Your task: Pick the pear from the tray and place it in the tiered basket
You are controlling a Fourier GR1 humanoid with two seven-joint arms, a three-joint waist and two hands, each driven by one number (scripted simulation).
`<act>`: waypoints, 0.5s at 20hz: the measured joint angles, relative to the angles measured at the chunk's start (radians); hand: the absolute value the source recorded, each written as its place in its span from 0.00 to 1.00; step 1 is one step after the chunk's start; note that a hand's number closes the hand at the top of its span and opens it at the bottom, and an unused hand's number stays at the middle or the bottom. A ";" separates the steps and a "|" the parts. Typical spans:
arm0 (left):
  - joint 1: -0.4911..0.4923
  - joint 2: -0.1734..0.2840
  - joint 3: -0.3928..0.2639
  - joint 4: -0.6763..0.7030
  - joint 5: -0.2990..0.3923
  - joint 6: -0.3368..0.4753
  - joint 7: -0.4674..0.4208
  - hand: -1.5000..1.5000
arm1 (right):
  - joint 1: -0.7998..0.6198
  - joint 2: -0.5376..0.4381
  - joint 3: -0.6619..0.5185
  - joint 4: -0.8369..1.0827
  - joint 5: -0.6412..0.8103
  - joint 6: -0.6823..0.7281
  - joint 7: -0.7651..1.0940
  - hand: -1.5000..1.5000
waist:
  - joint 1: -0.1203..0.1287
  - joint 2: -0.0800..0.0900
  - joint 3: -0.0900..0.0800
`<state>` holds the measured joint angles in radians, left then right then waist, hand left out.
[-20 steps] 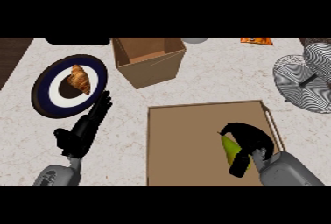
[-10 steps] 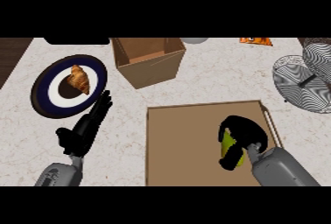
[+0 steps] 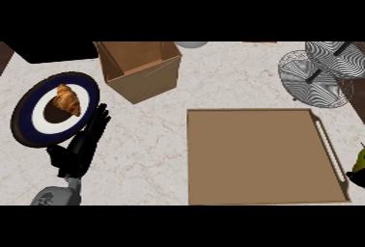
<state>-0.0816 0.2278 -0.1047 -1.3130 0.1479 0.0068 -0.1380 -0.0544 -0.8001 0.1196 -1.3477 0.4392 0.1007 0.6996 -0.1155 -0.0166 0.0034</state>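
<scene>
Pear [image 3: 360,160] only a yellow-green sliver at the right edge, off the tray [image 3: 257,157] and just beyond its handled right rim, above the counter [image 3: 214,82]. Dark bit of the right hand [image 3: 354,176] just under it at the same edge; too little in view to tell the fingers' state, or whether they hold the pear. Tray brown, lying flat in the lower middle. Tiered basket [image 3: 317,72] of wire mesh at the upper right, well apart from the pear, one tier higher and partly cut by the top edge. Left hand [image 3: 84,144] at the lower left, fingers straight and close together, pointing up, just beside the plate [image 3: 28,113]. Plate dark-rimmed, with a croissant [image 3: 68,100] on it. Open cardboard box [image 3: 139,67] at the upper middle, tilted.
</scene>
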 measured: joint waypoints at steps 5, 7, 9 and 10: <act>0.012 0.004 -0.001 -0.012 -0.001 -0.005 0.001 0.50 | 0.135 -0.093 -0.241 0.069 -0.076 -0.163 -0.185 1.00 | 0.009 0.000 -0.001; 0.014 0.010 -0.002 -0.022 0.001 -0.013 0.007 0.50 | 0.159 -0.095 -0.334 0.058 -0.146 -0.195 -0.252 1.00 | 0.015 -0.002 -0.001; 0.015 0.007 -0.005 -0.020 -0.002 -0.015 0.003 0.50 | 0.172 -0.090 -0.421 0.047 -0.208 -0.227 -0.326 1.00 | 0.024 -0.001 -0.002; 0.013 0.011 -0.005 -0.027 0.002 -0.022 0.010 0.50 | 0.181 -0.091 -0.459 0.031 -0.235 -0.234 -0.354 1.00 | 0.031 0.000 -0.002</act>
<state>-0.0681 0.2391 -0.1097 -1.3403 0.1496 -0.0151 -0.1277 0.1263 -0.8915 -0.3396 -1.3166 0.2038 -0.1331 0.3452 -0.0843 -0.0167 0.0014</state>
